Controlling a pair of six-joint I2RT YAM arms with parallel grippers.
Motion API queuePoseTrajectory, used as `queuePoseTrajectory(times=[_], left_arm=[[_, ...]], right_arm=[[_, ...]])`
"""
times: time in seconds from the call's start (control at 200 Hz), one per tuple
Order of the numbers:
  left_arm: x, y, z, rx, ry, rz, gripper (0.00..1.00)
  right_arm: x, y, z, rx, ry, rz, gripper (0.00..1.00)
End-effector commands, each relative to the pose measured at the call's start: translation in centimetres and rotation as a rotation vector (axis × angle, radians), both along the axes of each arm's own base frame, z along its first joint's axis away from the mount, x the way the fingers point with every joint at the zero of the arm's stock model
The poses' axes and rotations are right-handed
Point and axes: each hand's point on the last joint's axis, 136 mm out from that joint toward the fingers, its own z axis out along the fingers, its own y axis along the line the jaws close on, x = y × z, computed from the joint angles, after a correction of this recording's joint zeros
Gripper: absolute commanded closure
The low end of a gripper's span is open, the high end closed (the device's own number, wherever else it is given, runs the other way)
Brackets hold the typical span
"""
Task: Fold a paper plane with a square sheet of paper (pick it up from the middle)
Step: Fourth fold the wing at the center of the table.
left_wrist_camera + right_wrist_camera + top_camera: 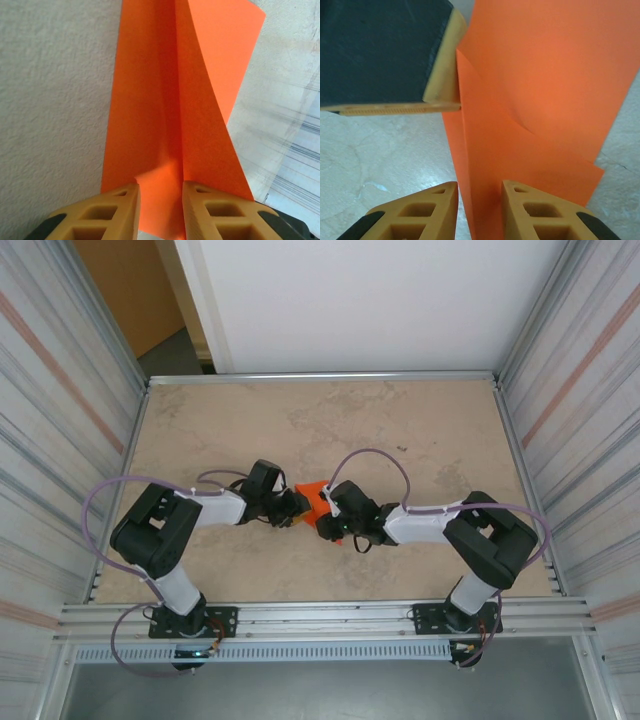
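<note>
Slightly apart at the left fingers (117,212), astride the raised crease of a thin bright orange square sheet of paper (145,110); likewise apart at the right fingers (437,212), astride its opposite folded edge; lying partly folded on the pale mottled bench (300,420), between both arms.

The square sheet of paper (150,125) is thin, smooth, matt; the table (400,430) is matt, stone-mottled; the near rail (330,615) is brushed metal.
</note>
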Motion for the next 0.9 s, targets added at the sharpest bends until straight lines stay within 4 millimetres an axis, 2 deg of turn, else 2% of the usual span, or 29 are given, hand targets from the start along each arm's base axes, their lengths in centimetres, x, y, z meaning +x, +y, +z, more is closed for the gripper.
queuePoseTrajectory(times=[0.0, 0.246, 0.626, 0.892], left_arm=[[-1.35, 0.61, -1.71, 0.062, 0.058, -0.021, 0.71], [-1.40, 0.49, -1.55, 0.061, 0.053, -0.029, 0.70], [-1.35, 0.27, -1.24, 0.046, 0.048, -0.036, 0.70], [-1.56, 0.34, -1.14, 0.047, 0.048, -0.037, 0.70]], right_arm=[[0.33, -0.34, -0.44, -0.047, -0.003, -0.040, 0.72], [0.30, -0.44, -0.52, -0.088, -0.025, -0.062, 0.68], [0.44, -0.66, -0.91, -0.139, -0.048, -0.104, 0.68], [0.60, -0.46, -1.21, -0.127, -0.041, -0.121, 0.74]])
